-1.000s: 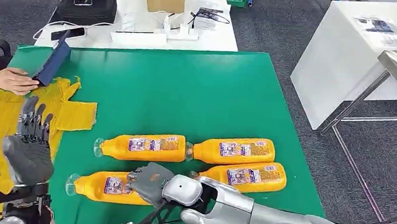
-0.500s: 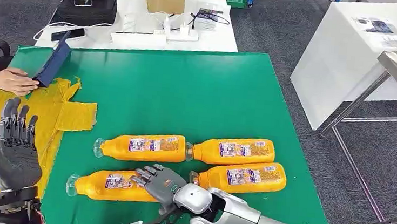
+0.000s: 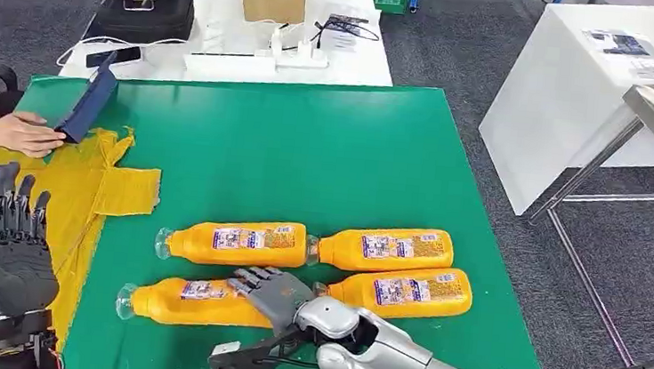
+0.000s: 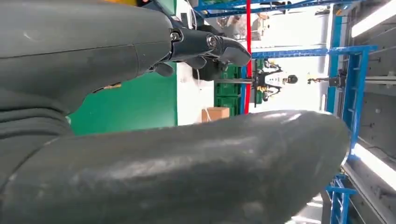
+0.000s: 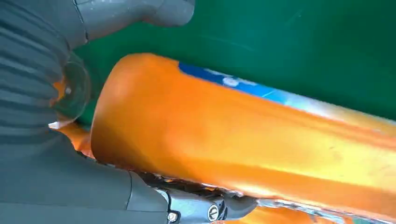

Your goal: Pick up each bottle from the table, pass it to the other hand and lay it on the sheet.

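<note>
At nine o'clock on the green table (image 3: 309, 147) a person's hand (image 3: 20, 133) rests on the yellow sheet (image 3: 91, 184), touching a dark blue case (image 3: 89, 103) that leans there. Nearer, at about eight o'clock, the robot's left hand (image 3: 7, 250) hovers over the sheet with its fingers upright, apart and holding nothing.

Toward six o'clock lies the near-left bottle (image 3: 197, 300), orange, flat on the table, its long axis running roughly nine to three with the clear cap toward nine and tipped a touch nearer me. The right hand (image 3: 274, 294) sits on the bottle's base end, fingers draped over the top; in the right wrist view the thumb curls on one side of the body and a finger (image 5: 210, 210) shows on the other. I judge it is wrapping the bottle, but I cannot tell whether the grip is firm.

Three more bottles (image 3: 238, 241) (image 3: 385, 248) (image 3: 403, 289) lie parallel from twelve to three o'clock of that hand, caps to the left.

To do this well, I'd say the fingers should close fully around the body before lifting, since a grip this near the base could let the cap end droop. Lift straight up, clear of the neighbour just beside it at three o'clock.
</note>
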`<state>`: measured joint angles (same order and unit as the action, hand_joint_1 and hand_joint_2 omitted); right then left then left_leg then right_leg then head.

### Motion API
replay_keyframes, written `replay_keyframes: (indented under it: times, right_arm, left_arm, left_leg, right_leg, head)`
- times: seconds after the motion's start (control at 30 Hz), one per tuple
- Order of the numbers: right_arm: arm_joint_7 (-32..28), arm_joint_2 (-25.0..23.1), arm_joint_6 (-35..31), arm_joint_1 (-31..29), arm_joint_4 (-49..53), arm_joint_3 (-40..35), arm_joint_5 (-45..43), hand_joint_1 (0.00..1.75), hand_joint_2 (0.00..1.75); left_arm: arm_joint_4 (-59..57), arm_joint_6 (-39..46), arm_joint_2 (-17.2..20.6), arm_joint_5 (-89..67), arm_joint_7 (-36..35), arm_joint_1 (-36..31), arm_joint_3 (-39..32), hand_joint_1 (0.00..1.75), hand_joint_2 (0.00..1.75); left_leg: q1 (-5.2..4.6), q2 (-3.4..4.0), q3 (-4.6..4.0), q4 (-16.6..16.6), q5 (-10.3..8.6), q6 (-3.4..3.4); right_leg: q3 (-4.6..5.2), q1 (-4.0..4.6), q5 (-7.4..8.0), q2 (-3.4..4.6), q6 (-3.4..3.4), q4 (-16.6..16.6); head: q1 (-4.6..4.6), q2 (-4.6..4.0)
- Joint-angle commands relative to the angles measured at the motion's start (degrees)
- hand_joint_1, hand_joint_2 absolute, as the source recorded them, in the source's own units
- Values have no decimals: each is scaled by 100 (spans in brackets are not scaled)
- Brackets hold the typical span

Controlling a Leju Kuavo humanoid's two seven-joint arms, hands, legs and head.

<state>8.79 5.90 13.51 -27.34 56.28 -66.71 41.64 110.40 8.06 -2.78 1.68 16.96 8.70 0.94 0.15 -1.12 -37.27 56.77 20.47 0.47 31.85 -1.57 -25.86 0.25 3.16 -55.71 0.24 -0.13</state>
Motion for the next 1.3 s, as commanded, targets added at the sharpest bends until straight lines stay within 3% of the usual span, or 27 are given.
replay_keyframes:
  times: [0.03,0.1,0.13,0.4,0.5,0.6,0.67,0.73,0.83,1.3]
  right_arm:
    - [-21,19,231,237,-943,-232,-246,138,175]
    - [-101,-56,237,198,-1148,-301,-413,168,175]
    - [-101,-70,226,202,-1178,-313,-430,175,175]
    - [-33,-189,96,195,-1390,-425,-331,175,175]
    - [101,-257,-111,283,-1465,-355,-330,175,175]
    - [323,-537,-887,567,-1387,533,-938,175,175]
    - [-102,-712,-1482,1012,-619,1615,-1938,175,175]
    - [61,-644,-1417,1075,-258,1639,-1944,175,175]
    - [86,-589,-1402,1108,-168,1645,-1946,175,175]
    - [68,-566,-1415,1126,-169,1650,-1944,175,175]
  left_arm:
    - [-179,20,136,49,-12,-181,-29,0,0]
    - [-195,26,162,96,2,-225,-38,0,0]
    - [-192,27,164,103,3,-236,-44,0,0]
    - [-81,110,101,143,18,-226,-158,0,0]
    - [53,556,-137,349,85,-243,-525,0,0]
    - [304,1090,-275,762,144,-139,-1119,0,0]
    - [588,1403,-363,1235,275,105,-1632,0,0]
    - [647,1340,-350,1358,295,194,-1743,0,0]
    - [626,1339,-379,1352,305,177,-1711,0,0]
    - [602,1345,-392,1335,316,150,-1669,0,0]
  left_leg:
    - [6,-12,11,-8,-1,-2]
    - [7,-12,12,-8,0,-3]
    - [13,-13,12,-7,2,-4]
    - [14,6,24,-9,7,-11]
    - [18,11,33,-9,11,-18]
    - [19,22,56,-7,32,-34]
    - [21,47,60,-6,36,-31]
    - [17,66,69,1,49,-29]
    - [20,49,58,-4,46,-27]
    - [19,46,24,1,45,-20]
  right_leg:
    - [-20,8,-3,-19,-11,13]
    - [-23,10,-2,-19,-11,14]
    - [-26,16,-3,-24,-18,17]
    - [-31,17,-2,-19,-19,18]
    - [-36,22,-1,-15,-25,21]
    - [-50,22,-5,-1,-31,18]
    - [-47,26,-6,15,-38,15]
    - [-53,27,-13,41,-26,4]
    - [-49,35,-21,20,-37,5]
    - [-25,31,-17,20,-33,3]
  head:
    - [0,0]
    - [0,0]
    - [0,0]
    - [0,0]
    - [2,0]
    - [2,0]
    - [0,0]
    - [0,0]
    - [0,0]
    - [2,0]
